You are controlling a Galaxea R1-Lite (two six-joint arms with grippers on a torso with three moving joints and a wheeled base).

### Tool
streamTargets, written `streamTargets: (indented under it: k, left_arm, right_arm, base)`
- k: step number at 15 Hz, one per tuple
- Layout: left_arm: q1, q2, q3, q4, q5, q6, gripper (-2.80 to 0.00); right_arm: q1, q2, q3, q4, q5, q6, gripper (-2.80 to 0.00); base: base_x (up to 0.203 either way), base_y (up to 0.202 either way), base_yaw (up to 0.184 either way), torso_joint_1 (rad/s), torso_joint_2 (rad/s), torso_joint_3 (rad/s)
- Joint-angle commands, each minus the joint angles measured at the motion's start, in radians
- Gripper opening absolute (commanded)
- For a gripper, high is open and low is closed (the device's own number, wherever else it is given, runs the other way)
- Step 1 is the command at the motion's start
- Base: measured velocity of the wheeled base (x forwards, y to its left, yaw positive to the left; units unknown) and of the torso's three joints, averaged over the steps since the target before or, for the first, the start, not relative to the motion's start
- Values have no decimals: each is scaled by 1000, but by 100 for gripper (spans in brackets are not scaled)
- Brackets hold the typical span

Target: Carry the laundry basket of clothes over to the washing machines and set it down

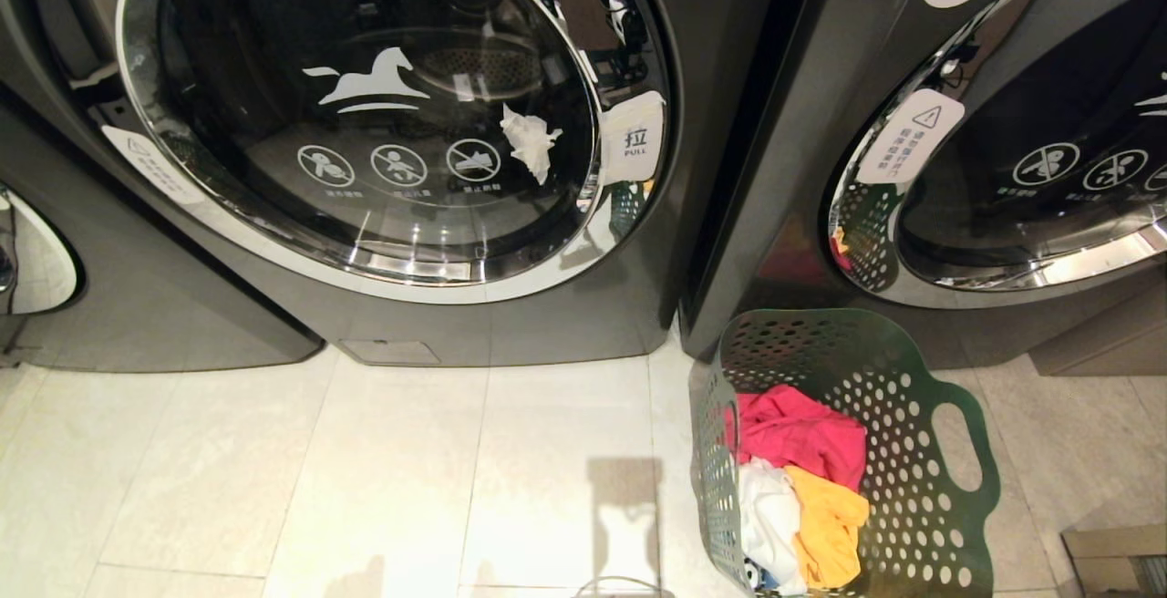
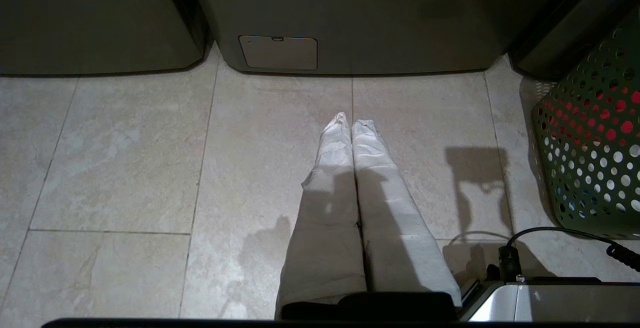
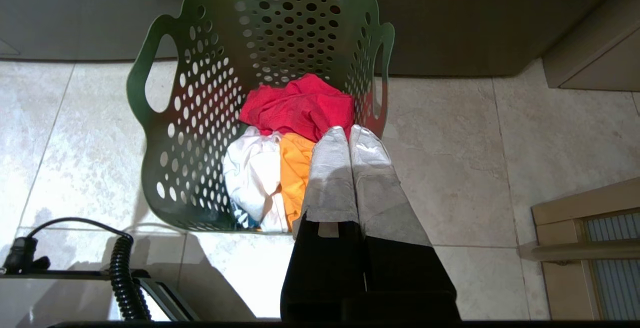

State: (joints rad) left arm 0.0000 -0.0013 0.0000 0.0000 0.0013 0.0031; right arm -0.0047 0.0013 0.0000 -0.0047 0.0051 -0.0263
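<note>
The dark green laundry basket (image 1: 912, 489) stands on the tiled floor right in front of the right-hand washing machine (image 1: 1003, 124), beside the left washing machine (image 1: 383, 124). Clothes lie inside it: a pink-red garment (image 1: 802, 434), a white one (image 1: 766, 516) and a yellow-orange one (image 1: 825, 525). My right gripper (image 3: 348, 130) hangs shut and empty above the basket (image 3: 200, 118), near its rim on one handle side. My left gripper (image 2: 350, 120) is shut and empty over bare tiles, with the basket (image 2: 595, 158) off to its side. Neither arm appears in the head view.
A white tissue scrap (image 1: 531, 142) sticks to the left machine's glass door. A third machine's edge (image 1: 36, 261) shows at far left. A wooden frame (image 3: 585, 248) stands beside the basket. A black coiled cable (image 3: 120, 273) and my base lie close behind.
</note>
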Motion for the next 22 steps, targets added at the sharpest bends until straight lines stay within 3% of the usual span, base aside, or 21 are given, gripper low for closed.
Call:
streamTargets:
  k: [1,22]
  left_arm:
    - [0,1,0,1,0,0,-280]
    - [0,1,0,0,0,0,-280]
  right_arm:
    - [0,0,1,-1,1,-4,-280]
    - [0,0,0,-1,-2,9,-280]
  base:
    - [0,0,0,0,0,0]
    - [0,0,0,0,0,0]
